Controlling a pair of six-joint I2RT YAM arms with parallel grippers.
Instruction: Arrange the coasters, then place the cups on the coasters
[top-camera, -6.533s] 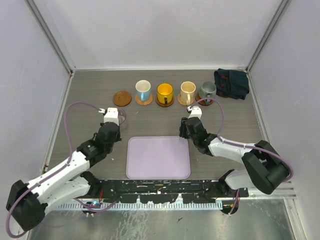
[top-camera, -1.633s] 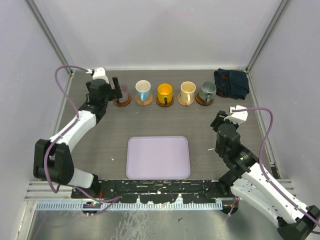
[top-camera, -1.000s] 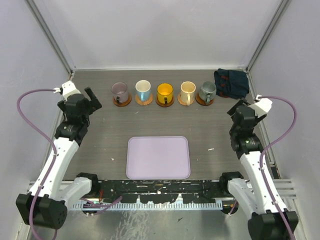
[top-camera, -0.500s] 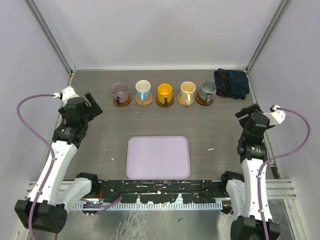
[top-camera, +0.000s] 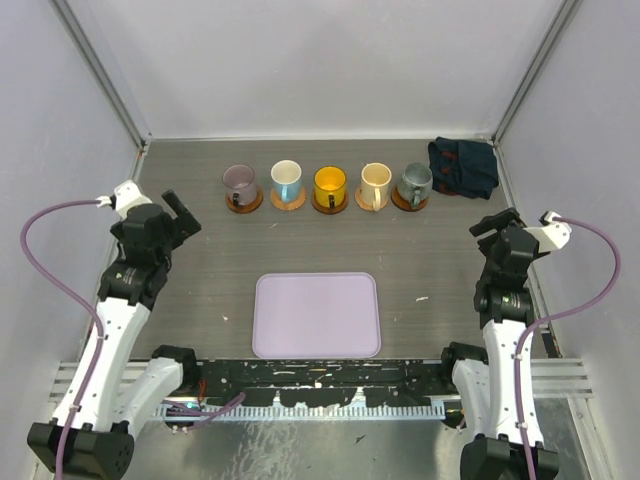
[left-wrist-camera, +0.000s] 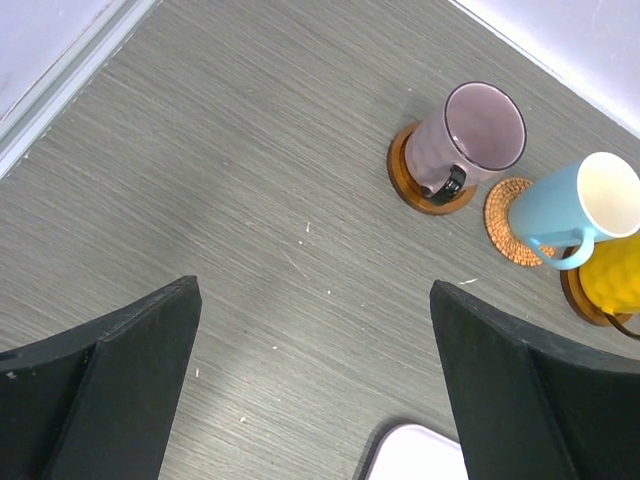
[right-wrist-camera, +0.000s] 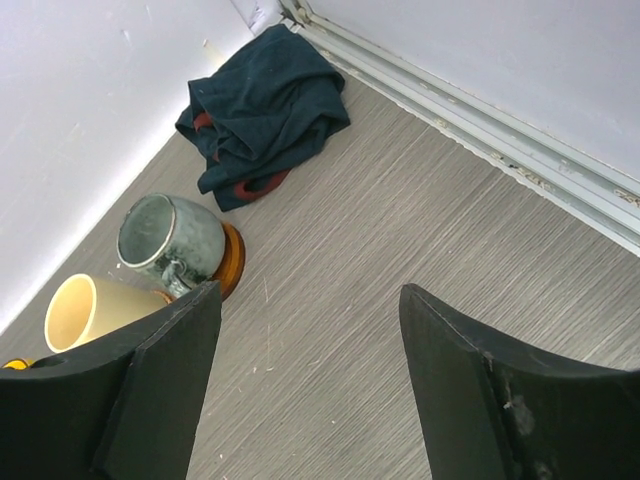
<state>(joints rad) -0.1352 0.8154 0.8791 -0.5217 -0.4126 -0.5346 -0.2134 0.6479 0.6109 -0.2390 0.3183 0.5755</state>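
Five cups stand in a row at the back, each on a coaster: purple-grey cup (top-camera: 238, 182), light blue cup (top-camera: 287, 180), orange-yellow cup (top-camera: 330, 185), cream cup (top-camera: 375, 181), grey-green cup (top-camera: 414, 181). The left wrist view shows the purple-grey cup (left-wrist-camera: 472, 140) on its brown coaster (left-wrist-camera: 420, 188) and the blue cup (left-wrist-camera: 585, 200) on a woven coaster (left-wrist-camera: 508, 212). In the right wrist view the grey-green cup (right-wrist-camera: 165, 238) sits on its coaster (right-wrist-camera: 232, 260). My left gripper (top-camera: 180, 214) (left-wrist-camera: 313, 292) hovers open at the left, holding nothing. My right gripper (top-camera: 497, 223) (right-wrist-camera: 308, 296) hovers open at the right, also holding nothing.
A lavender tray (top-camera: 316, 315) lies near the front middle; its corner (left-wrist-camera: 415, 458) shows in the left wrist view. A dark crumpled cloth (top-camera: 463, 167) (right-wrist-camera: 265, 115) sits in the back right corner. White walls close in the table on three sides.
Both arms have drawn back from the row, the left toward the near left, the right toward the right wall. The right jaws have widened a lot. The purple-grey cup has moved onto its coaster.
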